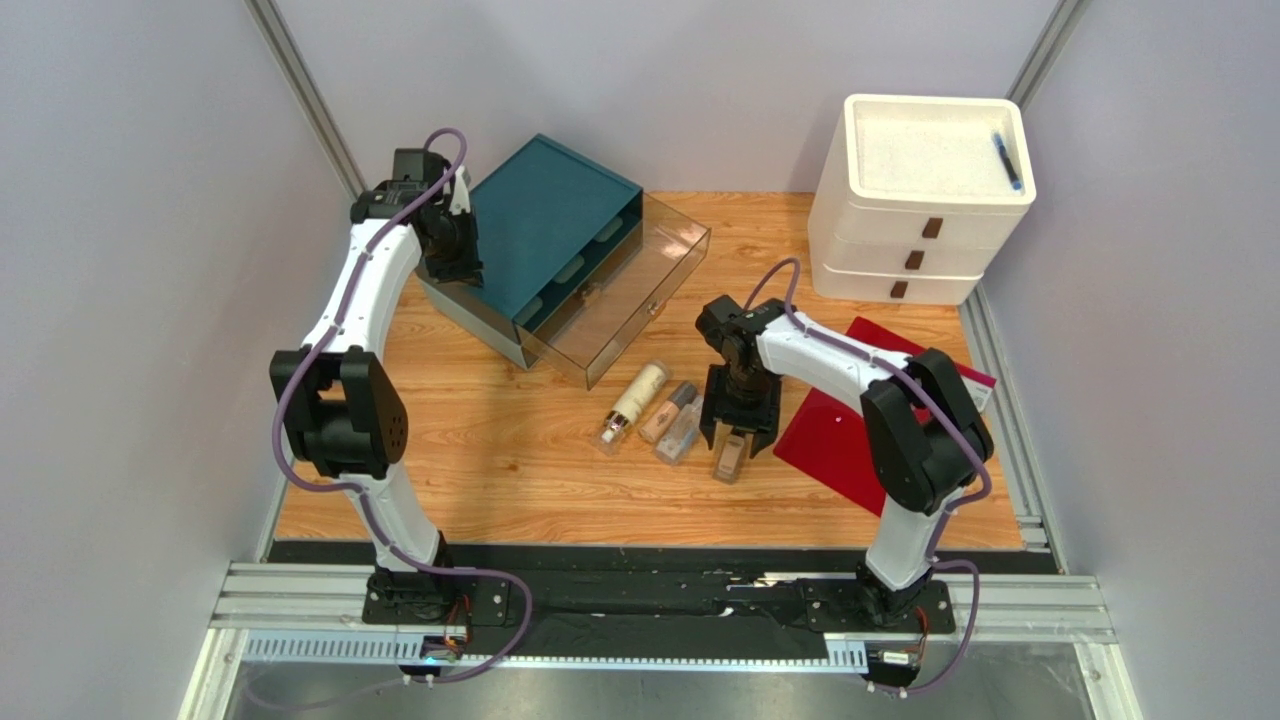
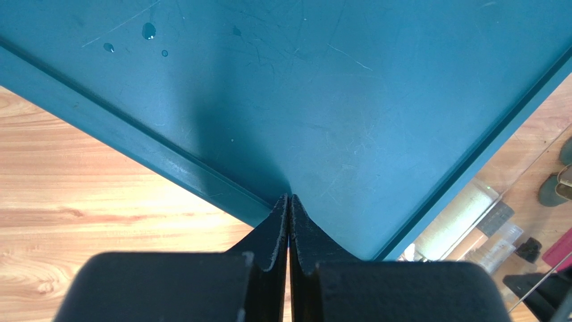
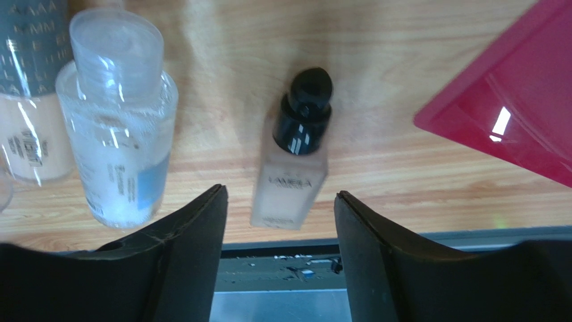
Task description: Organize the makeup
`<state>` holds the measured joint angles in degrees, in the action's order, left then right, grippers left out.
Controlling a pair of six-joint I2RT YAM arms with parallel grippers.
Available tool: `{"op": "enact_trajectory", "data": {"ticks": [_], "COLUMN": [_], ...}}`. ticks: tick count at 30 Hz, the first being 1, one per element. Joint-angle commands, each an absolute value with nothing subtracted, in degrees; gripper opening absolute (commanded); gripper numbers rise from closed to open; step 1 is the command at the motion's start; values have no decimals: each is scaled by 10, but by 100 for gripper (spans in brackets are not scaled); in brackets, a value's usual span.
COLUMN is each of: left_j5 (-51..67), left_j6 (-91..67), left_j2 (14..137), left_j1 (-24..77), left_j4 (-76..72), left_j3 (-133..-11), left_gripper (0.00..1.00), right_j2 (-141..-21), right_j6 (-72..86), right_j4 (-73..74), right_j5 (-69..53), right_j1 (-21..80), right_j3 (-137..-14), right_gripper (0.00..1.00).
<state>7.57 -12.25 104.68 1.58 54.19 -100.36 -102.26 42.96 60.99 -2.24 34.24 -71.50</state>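
Right wrist view: the beige bottle (image 3: 293, 161) with a black cap lies flat on the worktop (image 3: 221, 54), directly under the right arm's jaws, which stand wide and straddle its base without touching. Its long axis runs between them, cap pointing away from the wrist. The left arm's jaws, pressed shut, sit at the teal drawer box (image 2: 302, 100), well apart.

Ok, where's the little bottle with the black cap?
Seen from the right wrist, the black-capped bottle lies flat under the open right gripper, between the clear bottle and the red sheet.
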Motion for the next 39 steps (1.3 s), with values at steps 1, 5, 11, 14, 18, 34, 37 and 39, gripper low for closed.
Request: {"op": "enact_trajectory", "data": {"ticks": [1, 5, 11, 14, 18, 34, 37, 39], "left_j5": [64, 71, 64, 64, 66, 72, 75, 78], "left_j6": [-100, -104, -103, -102, -101, -100, -100, -103], "left_j2": [1070, 1070, 1067, 1070, 1071, 1071, 1071, 1070], "left_j1": [15, 15, 15, 15, 15, 19, 23, 24], "left_j4": [642, 636, 636, 639, 641, 642, 641, 640], "left_j3": [-962, -956, -952, -954, -959, -946, -941, -935], "left_gripper": [0, 0, 0, 0, 0, 0, 0, 0], "right_j2": [-1062, -1072, -1046, -1030, -996, -1123, -1176, -1210], "right_j6": [446, 446, 438, 429, 410, 354, 380, 402], "right_j4": [572, 578, 604, 636, 679, 509, 459, 418], "right_j5": [-46, -31, -1, 42, 76, -68, -116, -127], "right_j1": [341, 340, 337, 337, 336, 330, 330, 331], "right_j3": [-727, -728, -728, -749, -815, -1180, -1217, -1230], "right_gripper": [59, 52, 0, 0, 0, 0, 0, 0]}}
